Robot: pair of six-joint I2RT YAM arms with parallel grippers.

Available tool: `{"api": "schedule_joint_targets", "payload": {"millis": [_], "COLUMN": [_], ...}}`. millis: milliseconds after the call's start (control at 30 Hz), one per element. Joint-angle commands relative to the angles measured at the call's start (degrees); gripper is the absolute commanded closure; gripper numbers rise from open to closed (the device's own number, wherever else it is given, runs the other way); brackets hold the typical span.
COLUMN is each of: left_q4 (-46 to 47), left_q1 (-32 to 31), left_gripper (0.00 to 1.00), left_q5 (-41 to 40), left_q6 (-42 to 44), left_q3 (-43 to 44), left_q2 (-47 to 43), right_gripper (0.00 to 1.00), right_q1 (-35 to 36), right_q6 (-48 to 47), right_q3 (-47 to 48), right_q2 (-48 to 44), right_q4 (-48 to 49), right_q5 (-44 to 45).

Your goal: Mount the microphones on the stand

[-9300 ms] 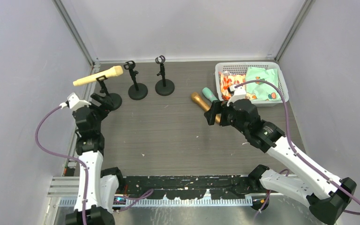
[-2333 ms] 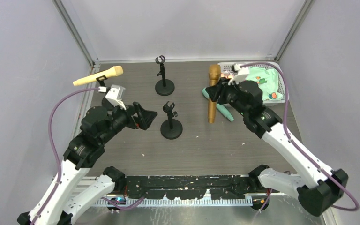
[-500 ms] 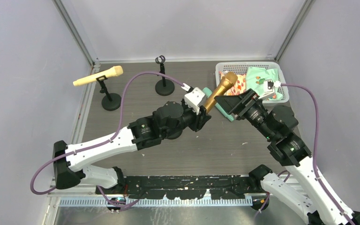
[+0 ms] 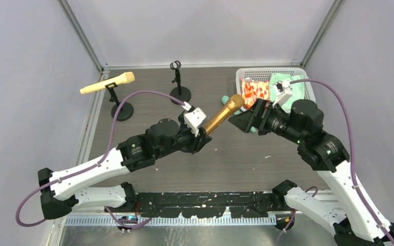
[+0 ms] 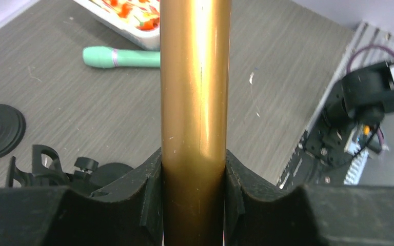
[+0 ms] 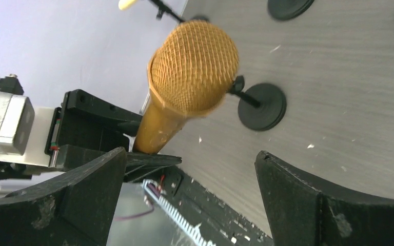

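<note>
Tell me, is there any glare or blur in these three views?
Left wrist: a bright glare streak runs along the golden-brown microphone. Right wrist: its mesh head is slightly blurred, and the stand base behind it looks sharper. Top external: even light, sharp, only faint shadows.

Bare table (image 4: 205,82) leads to the rear stand (image 4: 179,93); the raised golden-brown microphone (image 4: 219,117) bars the middle.

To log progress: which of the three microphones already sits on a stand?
The cream-yellow microphone, on the far-left stand. The golden-brown microphone is clamped in the left gripper; the mint-green microphone lies on the table.
</note>
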Motion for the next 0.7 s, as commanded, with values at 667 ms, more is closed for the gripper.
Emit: {"api": "schedule_joint_targets", "payload": {"millis": [667], "left_q4": [-2.97], "left_q1": [0.23], "left_gripper": [1.0], "left_q5": [13.62], "left_q6": [17.98], "left_q3": [-4.56], "left_q2": [-11.09], "right_gripper": [0.02], "right_q1": [0.1], "right_q6": [-3.94], "right_q3": [3.26], "right_q2": [5.18], "right_q4": [3.9], "right_q5": [-23.28]}}
